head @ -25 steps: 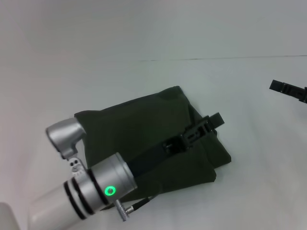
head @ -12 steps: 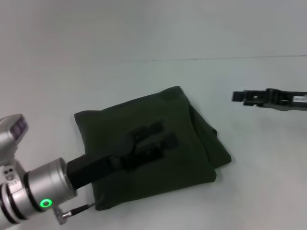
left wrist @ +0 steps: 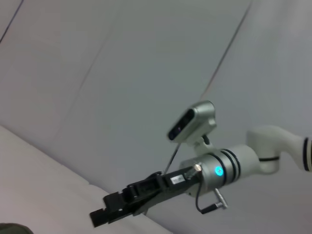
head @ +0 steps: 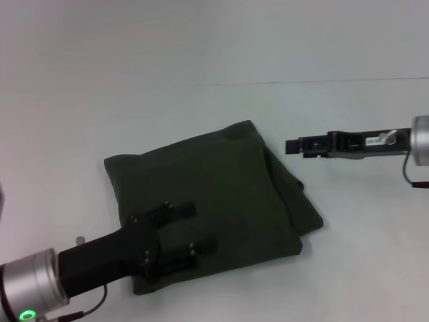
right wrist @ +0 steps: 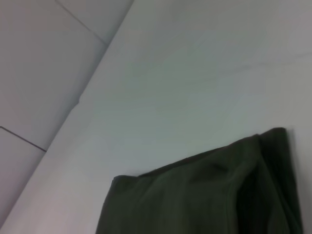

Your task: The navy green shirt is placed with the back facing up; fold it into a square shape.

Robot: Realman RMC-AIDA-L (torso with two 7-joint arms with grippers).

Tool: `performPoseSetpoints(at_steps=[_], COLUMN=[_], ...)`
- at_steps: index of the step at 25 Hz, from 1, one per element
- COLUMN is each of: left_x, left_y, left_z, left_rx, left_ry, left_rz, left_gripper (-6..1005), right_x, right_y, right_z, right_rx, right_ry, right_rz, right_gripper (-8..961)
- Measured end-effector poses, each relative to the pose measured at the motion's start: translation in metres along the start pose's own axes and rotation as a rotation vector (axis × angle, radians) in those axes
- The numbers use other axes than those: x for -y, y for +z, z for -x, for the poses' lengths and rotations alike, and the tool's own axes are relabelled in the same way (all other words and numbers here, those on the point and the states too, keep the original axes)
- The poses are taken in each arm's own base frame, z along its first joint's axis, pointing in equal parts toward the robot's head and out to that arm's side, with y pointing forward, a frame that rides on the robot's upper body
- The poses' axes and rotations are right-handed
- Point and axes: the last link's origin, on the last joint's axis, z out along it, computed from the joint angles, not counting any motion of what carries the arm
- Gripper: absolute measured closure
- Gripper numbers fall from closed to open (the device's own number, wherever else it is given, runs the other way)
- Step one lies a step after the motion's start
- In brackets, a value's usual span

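The navy green shirt lies folded into a rough square in the middle of the white table, plain side up, with layered edges at its right side. It also shows in the right wrist view. My left gripper is open and empty, low over the shirt's near left part. My right gripper hangs above the table just right of the shirt's far right edge, apart from the cloth. It also shows in the left wrist view. The lettering is hidden.
The white table surrounds the shirt on all sides. A thin seam line runs across its far part. Nothing else stands on it.
My left arm has drawn back from across the shirt toward the near left. My right gripper has moved in from the right edge toward the shirt. The shirt has not moved.
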Motion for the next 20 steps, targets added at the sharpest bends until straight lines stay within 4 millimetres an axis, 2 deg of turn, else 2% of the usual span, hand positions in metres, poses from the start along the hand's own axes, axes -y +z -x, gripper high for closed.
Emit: performPoseSetpoints(at_steps=[10, 20], left_x=[-0.002, -0.003], left_y=[-0.009, -0.01], left_z=[0.002, 0.001], left_rx=[0.035, 0.045], left_ry=[0.05, 0.063], left_rz=[0.007, 0.014], left_gripper=[111, 111], right_x=[-0.005, -0.011], right_y=[0.039, 0.057], right_z=[-0.016, -0.025], right_rx=[-0.071, -0.063], right_ry=[-0.023, -0.024], right_rz=[-0.061, -0.069], right_gripper=[271, 271])
